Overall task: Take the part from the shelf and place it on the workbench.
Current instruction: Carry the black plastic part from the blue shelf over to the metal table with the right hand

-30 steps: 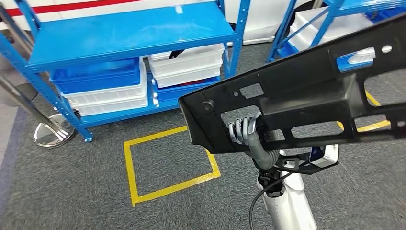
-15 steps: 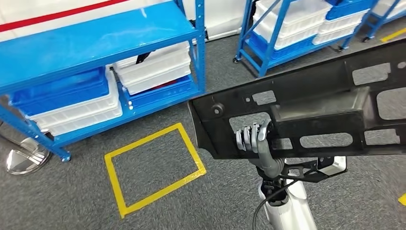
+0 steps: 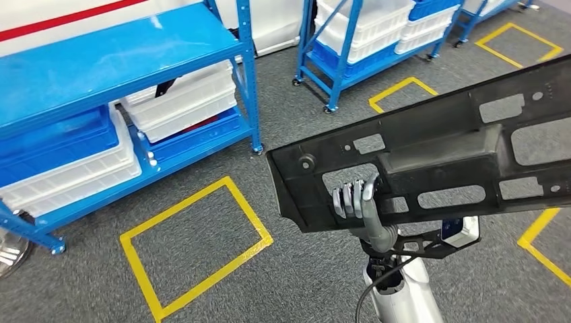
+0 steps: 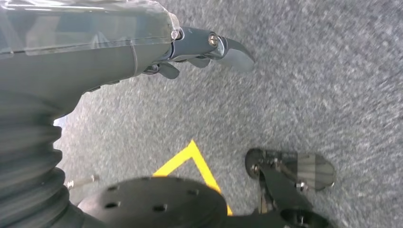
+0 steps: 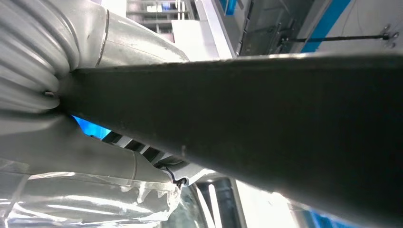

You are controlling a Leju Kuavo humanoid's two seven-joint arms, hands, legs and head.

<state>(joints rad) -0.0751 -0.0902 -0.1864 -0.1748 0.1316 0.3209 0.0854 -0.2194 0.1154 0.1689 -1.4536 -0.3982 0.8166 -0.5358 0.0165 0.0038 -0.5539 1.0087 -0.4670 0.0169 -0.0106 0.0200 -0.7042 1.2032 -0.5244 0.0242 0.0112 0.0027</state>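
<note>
The right hand (image 3: 351, 200) has its fingers (image 3: 342, 199) hooked through a cutout of the long black plastic panel (image 3: 431, 151), carried at three o'clock above the carpet; stiff, light, unwieldy; left hand (image 4: 199, 47) hangs, fingers open, holding nothing.

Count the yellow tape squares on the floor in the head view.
4, the last cut off. One sits beside the near blue shelf, one by the second shelf, one far right, one behind the black part.

Right hand (image 3: 355, 199) raised, fingers curled in a grip, left hand (image 4: 199, 47) hanging, seemingly empty
</note>
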